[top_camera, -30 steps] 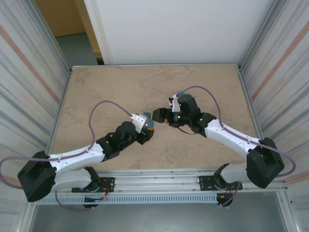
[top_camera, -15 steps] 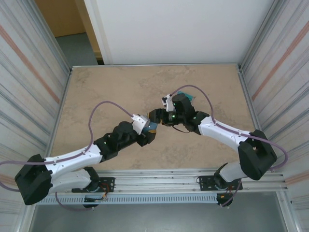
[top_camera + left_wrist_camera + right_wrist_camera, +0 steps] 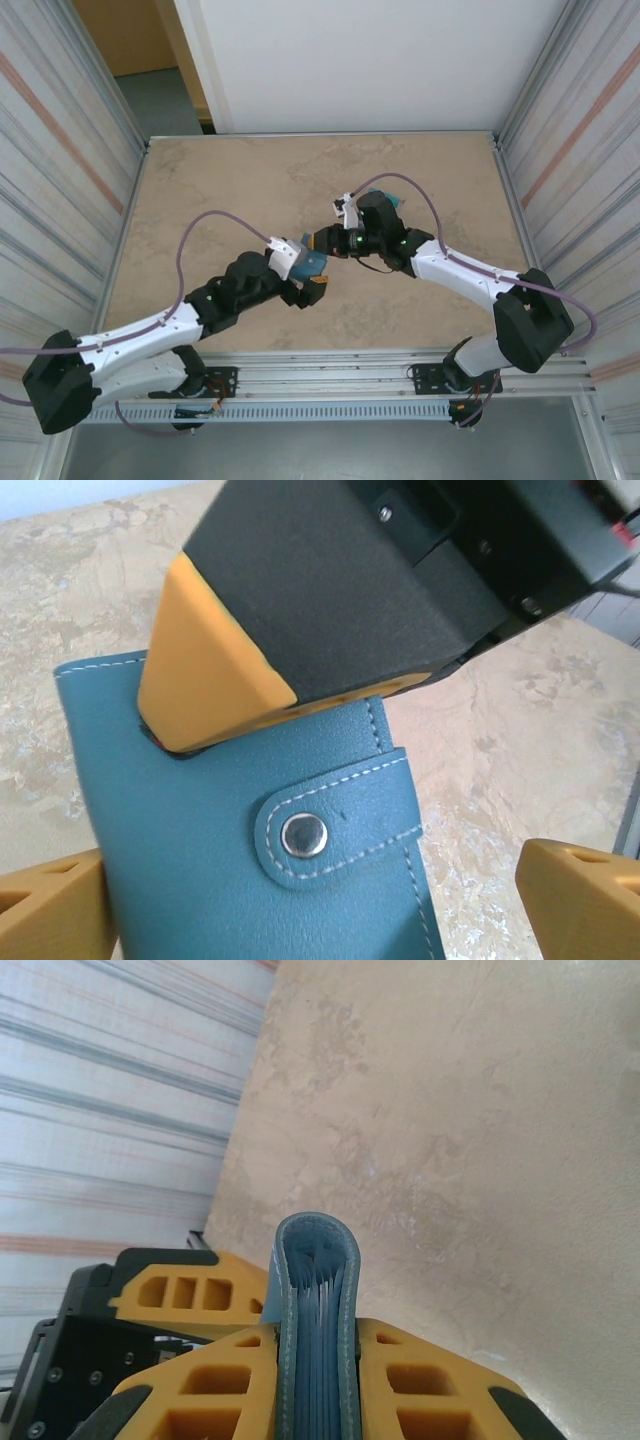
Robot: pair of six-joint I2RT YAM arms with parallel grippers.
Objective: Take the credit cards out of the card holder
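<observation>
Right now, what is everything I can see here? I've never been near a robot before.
table: one, beige marbled, between the walls.
side walls: two, ribbed grey metal, left and right.
card holder: one, teal-blue, tab snapped shut, held over the table's middle.
credit cards: count unclear, pale thin edges inside the holder's fold.
cables: two, purple, one looping from each arm.
left arm, right arm: white and black, bases at the near edge.
left fingers: two, orange, spread wide either side of the holder.
right fingers: two, orange, clamped on the holder.
</observation>
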